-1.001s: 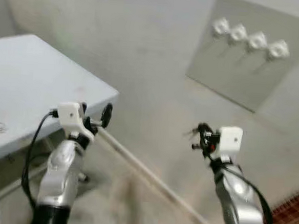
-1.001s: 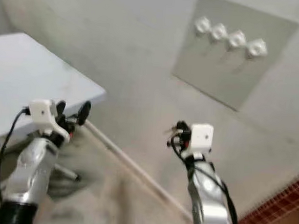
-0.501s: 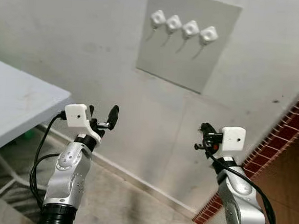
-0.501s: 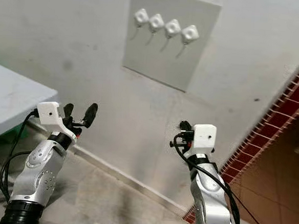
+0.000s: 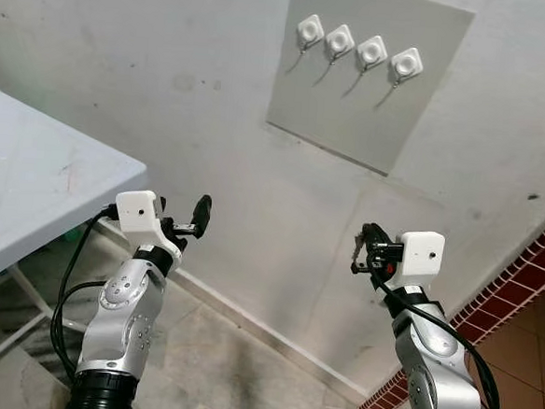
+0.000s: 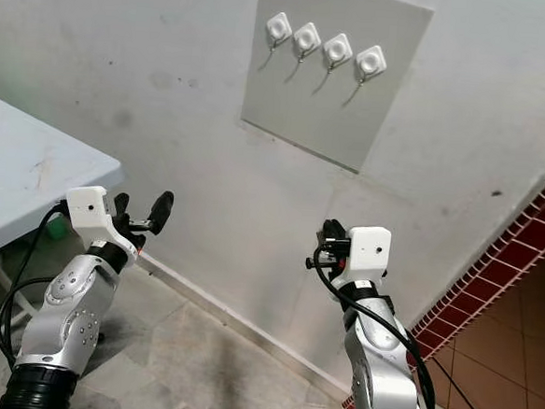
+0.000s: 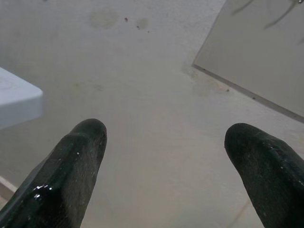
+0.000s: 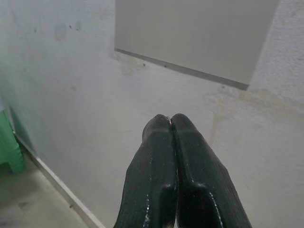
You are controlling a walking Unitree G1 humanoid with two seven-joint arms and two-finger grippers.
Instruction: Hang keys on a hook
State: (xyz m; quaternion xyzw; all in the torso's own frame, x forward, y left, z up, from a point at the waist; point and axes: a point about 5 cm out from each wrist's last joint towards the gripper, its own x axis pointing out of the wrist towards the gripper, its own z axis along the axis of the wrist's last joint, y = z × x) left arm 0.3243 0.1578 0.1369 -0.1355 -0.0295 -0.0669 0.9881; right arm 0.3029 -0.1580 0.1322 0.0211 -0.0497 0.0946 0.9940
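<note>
Grey wall panel [image 5: 369,90]: four white hooks [image 5: 358,48] in row, wire prongs down.

Four glossy white plastic hooks [image 5: 358,51] on a smooth matt grey panel [image 5: 363,117], mounted on a rough, stained plaster wall [image 5: 169,85].

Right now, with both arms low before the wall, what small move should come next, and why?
Probably raise the right gripper toward the four white wall hooks on the grey square panel. It is shut and sits well below them, and the hooks look empty. Whether it holds keys I cannot tell. The left gripper is open, idle.
</note>
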